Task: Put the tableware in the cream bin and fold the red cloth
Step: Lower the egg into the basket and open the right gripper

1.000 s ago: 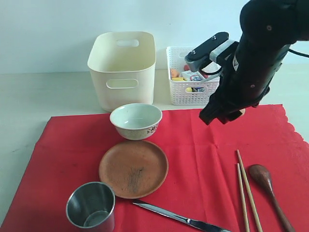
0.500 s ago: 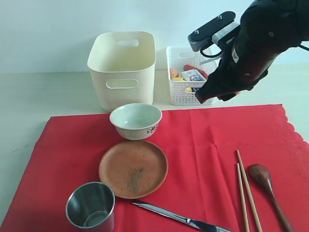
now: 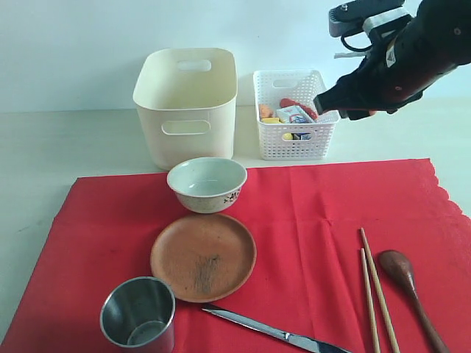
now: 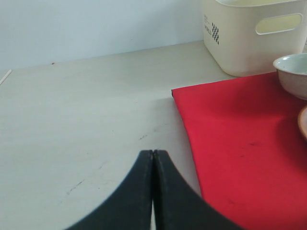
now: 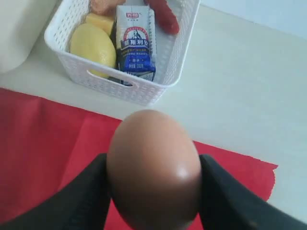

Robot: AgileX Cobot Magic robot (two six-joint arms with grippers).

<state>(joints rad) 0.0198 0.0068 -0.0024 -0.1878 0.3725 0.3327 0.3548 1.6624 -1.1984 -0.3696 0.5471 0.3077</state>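
The red cloth point(image 3: 309, 209) lies flat on the table. On it are the white bowl point(image 3: 207, 182), brown plate point(image 3: 204, 256), steel cup point(image 3: 138, 315), knife point(image 3: 272, 332), chopsticks point(image 3: 375, 290) and dark spoon point(image 3: 408, 283). The cream bin point(image 3: 185, 103) stands behind the bowl. My right gripper point(image 5: 153, 163) is shut on a brown egg point(image 5: 153, 170), raised in the air by the white basket's right side point(image 3: 324, 103). My left gripper point(image 4: 152, 153) is shut and empty over bare table beside the cloth's edge point(image 4: 230, 134); the exterior view does not show it.
The white lattice basket point(image 3: 294, 129) right of the bin holds a lemon point(image 5: 92, 44), a milk carton point(image 5: 136, 42) and other food. Bare table lies left of the cloth and behind its right half.
My right arm has risen and swung back to the right, from over the cloth to beside the white basket, with the egg still held. The left gripper has not moved.
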